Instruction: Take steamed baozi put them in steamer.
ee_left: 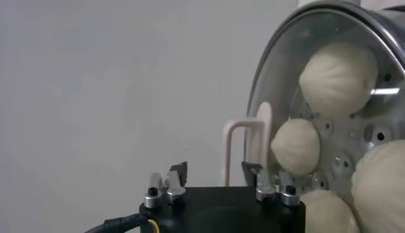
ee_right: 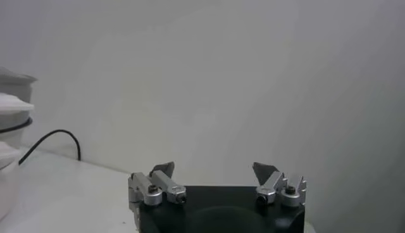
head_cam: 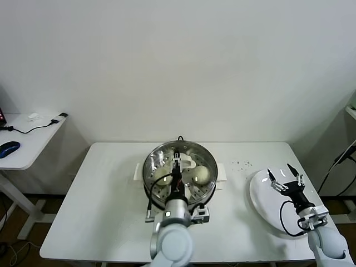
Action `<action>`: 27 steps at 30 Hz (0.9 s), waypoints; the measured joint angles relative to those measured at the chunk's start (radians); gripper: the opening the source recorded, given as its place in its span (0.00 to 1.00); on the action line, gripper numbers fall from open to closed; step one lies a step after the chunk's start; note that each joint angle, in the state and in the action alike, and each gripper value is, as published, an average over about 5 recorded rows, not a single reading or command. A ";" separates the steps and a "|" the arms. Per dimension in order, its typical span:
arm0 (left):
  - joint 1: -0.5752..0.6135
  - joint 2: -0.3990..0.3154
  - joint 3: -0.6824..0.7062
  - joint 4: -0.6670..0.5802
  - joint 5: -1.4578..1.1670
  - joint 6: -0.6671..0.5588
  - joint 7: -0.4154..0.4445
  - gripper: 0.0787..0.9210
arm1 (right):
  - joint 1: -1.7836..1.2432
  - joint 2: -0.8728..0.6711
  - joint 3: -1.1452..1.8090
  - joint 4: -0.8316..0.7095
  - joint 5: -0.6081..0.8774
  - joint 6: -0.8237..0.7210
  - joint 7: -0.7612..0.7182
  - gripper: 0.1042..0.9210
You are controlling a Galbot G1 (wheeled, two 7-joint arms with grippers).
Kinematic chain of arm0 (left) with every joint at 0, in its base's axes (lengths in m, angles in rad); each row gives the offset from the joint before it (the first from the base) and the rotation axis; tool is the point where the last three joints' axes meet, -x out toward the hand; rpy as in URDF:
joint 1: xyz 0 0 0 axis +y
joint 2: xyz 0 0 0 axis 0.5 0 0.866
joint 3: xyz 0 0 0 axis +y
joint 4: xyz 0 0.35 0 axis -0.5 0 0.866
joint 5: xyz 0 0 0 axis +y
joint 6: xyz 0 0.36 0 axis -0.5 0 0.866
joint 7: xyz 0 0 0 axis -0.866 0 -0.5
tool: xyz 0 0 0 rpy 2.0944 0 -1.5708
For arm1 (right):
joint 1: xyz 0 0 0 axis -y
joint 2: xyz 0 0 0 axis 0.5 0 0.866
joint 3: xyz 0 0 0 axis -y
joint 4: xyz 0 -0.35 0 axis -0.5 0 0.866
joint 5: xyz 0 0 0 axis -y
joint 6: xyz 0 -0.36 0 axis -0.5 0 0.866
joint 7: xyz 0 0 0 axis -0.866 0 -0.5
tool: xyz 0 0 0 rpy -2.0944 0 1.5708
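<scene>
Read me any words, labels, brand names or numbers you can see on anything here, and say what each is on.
None can be read: no text shows on the round shiny stainless-steel steamer, the cream-white round baozi inside it, the flat white plate or the white table.

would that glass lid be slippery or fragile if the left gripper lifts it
The glass lid is probably fragile and slick on its dome. Its white handle gives the left gripper a firmer hold. Likely fairly heavy for its thin, steel-rimmed build.

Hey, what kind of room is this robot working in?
Probably a lab test bench staged as a kitchen: a bare white table against a blank wall, a steamer of baozi, and a side desk with cables.
</scene>
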 measured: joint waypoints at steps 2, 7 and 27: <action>0.015 0.014 0.002 -0.032 -0.013 0.000 0.000 0.72 | 0.002 -0.002 0.000 0.001 -0.003 -0.006 0.004 0.88; 0.066 0.055 -0.008 -0.116 -0.058 -0.010 -0.017 0.85 | 0.006 -0.006 -0.005 0.012 -0.011 -0.028 0.014 0.88; 0.345 0.082 -0.445 -0.258 -0.769 -0.419 -0.449 0.88 | -0.005 0.037 -0.049 0.125 -0.034 -0.089 0.065 0.88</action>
